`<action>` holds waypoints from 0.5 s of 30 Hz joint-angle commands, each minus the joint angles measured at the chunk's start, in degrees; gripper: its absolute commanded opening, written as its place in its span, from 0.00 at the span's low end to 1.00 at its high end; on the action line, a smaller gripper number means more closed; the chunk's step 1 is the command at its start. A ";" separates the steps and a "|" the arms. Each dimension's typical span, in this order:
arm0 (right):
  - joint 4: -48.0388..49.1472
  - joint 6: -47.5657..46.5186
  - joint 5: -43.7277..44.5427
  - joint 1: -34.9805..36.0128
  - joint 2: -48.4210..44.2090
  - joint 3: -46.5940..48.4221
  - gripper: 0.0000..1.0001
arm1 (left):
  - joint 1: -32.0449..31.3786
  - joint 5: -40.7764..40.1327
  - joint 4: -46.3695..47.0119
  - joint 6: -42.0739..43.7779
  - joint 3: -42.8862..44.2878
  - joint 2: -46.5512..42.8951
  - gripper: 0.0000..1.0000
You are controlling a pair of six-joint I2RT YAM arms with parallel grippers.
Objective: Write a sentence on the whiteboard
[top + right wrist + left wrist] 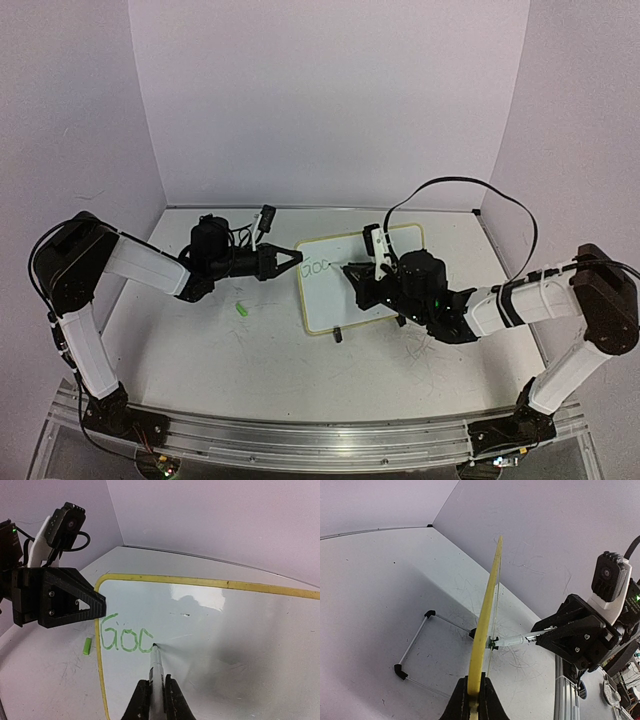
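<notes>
The whiteboard stands tilted on the table, its yellow rim edge-on in the left wrist view. My left gripper is shut on that rim at the board's left edge. My right gripper is shut on a marker whose tip touches the board face. The sentence reads "Goo" in green, the last letter still an open curve, with the tip at its right end. From above, the right gripper sits just right of the lettering.
A small green marker cap lies on the table left of the board, also in the right wrist view. The board's wire stand with black feet juts out behind it. White walls enclose the table on three sides.
</notes>
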 commanded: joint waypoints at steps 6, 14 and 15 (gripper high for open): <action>1.09 -0.04 2.06 -0.80 0.50 2.26 0.00 | -0.02 0.32 -0.59 1.72 1.53 -2.72 0.00; 1.03 -0.13 1.17 -0.74 1.51 3.31 0.00 | -0.03 0.31 -0.59 1.72 1.62 -2.78 0.00; 0.98 -0.13 0.85 -0.74 1.66 3.48 0.00 | -0.03 0.31 -0.58 1.72 1.63 -2.80 0.00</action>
